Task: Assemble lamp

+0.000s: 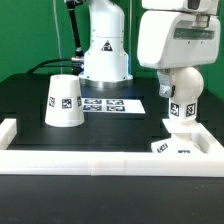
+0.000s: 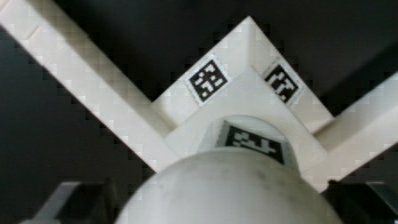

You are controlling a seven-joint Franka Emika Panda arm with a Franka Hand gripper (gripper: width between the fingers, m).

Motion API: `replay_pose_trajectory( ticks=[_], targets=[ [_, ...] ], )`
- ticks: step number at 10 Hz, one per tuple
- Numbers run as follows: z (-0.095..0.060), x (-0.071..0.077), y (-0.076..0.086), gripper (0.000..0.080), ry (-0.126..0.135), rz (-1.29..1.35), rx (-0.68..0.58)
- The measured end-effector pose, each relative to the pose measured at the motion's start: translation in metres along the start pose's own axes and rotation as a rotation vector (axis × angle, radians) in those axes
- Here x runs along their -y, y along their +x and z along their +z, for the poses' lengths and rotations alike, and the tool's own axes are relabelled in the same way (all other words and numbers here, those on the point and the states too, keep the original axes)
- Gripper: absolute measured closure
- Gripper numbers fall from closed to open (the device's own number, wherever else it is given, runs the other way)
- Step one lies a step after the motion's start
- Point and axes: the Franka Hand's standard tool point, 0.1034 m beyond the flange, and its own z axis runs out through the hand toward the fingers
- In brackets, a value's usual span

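The lamp shade (image 1: 64, 101) stands wide end down on the black table (image 1: 25, 90), at the exterior view's left. The base (image 1: 172, 147) lies flat against the white corner rail (image 1: 90, 162). The gripper (image 1: 180, 97) is clamped on the bulb (image 1: 183, 112), held stem-down directly above the base.

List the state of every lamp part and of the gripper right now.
gripper: shut on the bulb, above the base.
bulb: held upright over the base; cannot tell whether it is seated.
base: lying flat, under the gripper, at the exterior view's right.
shade: standing wide end down, apart from the other parts, at the exterior view's left.
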Motion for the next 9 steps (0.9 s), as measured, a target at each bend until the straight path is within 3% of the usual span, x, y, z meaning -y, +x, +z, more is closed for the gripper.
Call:
replay_pose_trajectory(
  ticks=[6, 9],
  targets=[
    [-0.0003, 0.0019, 0.0013, 0.0223, 0.002, 0.395, -0.001],
    [-0.0007, 0.0087, 0.0038, 0.0223, 0.002, 0.717, 0.007]
  ],
)
